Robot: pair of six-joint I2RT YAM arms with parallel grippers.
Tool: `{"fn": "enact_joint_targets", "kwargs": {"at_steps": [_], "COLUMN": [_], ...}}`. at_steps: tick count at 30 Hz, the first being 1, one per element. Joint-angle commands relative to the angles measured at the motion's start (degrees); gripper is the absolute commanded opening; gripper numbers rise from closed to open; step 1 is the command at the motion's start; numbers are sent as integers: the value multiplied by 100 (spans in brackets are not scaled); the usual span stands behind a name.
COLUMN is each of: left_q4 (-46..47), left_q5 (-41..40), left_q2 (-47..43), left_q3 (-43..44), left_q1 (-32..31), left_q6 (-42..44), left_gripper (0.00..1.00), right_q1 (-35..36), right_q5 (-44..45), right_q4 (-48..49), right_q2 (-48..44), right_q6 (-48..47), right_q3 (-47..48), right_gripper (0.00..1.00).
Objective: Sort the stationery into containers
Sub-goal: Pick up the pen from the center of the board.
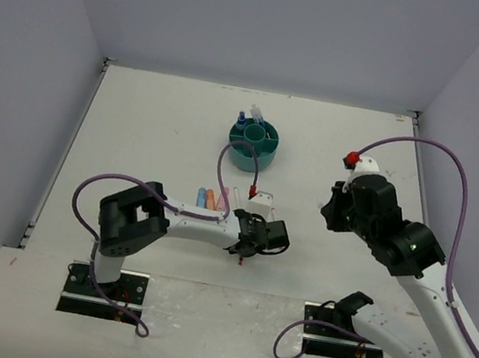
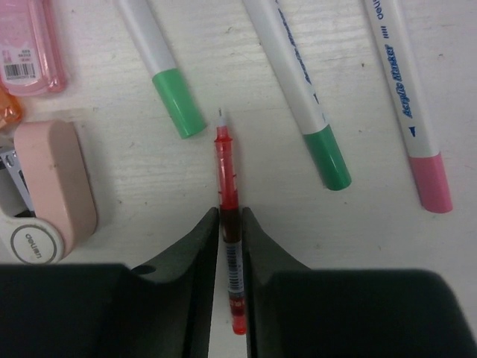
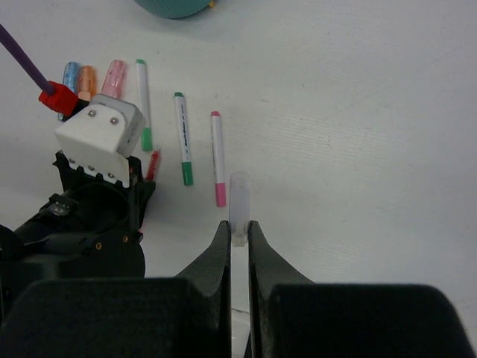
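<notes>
Three pale walls [image 1: 248, 15] enclosed the white table [image 1: 157, 119] seen from above, with the teal organiser [image 1: 255, 143] far of centre. From the left wrist, the left hand [image 2: 229, 218] clamped a red pen [image 2: 226, 164] against the scuffed table. From the right wrist, the right hand [image 3: 238, 227] pinched a clear tube [image 3: 238, 194].

Left arm [image 1: 182, 218] is lying low, forearm stretching from its folded elbow out to the right, wrist tipping the left gripper [image 2: 229, 218] down at the table. Its jaws are pinching narrow on a red pen [image 2: 226, 171] partway along the barrel. Right arm [image 1: 411, 254] is rising from its base and leaning inward, wrist sitting well above the table with the right gripper [image 3: 238, 227] facing down and left, its fingers [image 3: 220, 246] nearly together, gripping a small translucent cap [image 3: 238, 195] that is sticking out past the tips.
</notes>
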Motion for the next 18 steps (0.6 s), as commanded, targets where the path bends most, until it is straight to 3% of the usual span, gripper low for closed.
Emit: {"fn": "enact_joint_targets", "kwargs": {"at_steps": [1, 5, 10, 14, 16, 18], "left_q4": [164, 174, 338, 751, 1166, 1619], "left_q5": [120, 181, -119, -739, -463, 590], "left_q2": [256, 181, -728, -2106, -2873, -3928], "left_q3": [-71, -170, -403, -719, -981, -1297], "left_q1": [38, 35, -162, -263, -252, -252], "left_q6": [13, 1, 628, 2518, 3520, 4673], "left_gripper": [15, 0, 0, 0, 0, 0], "right_q1": [-18, -18, -18, -18, -18, -8], "right_q5": [-120, -136, -247, -861, -1999, -2920], "right_q4": [181, 245, 303, 510, 771, 906], "right_q2": [-152, -221, -140, -210, -382, -503], "right_q6": [-107, -135, -185, -377, -636, -812], "right_q3": [-28, -32, -72, -111, -172, -182], "right_gripper": [0, 0, 0, 0, 0, 0]}}
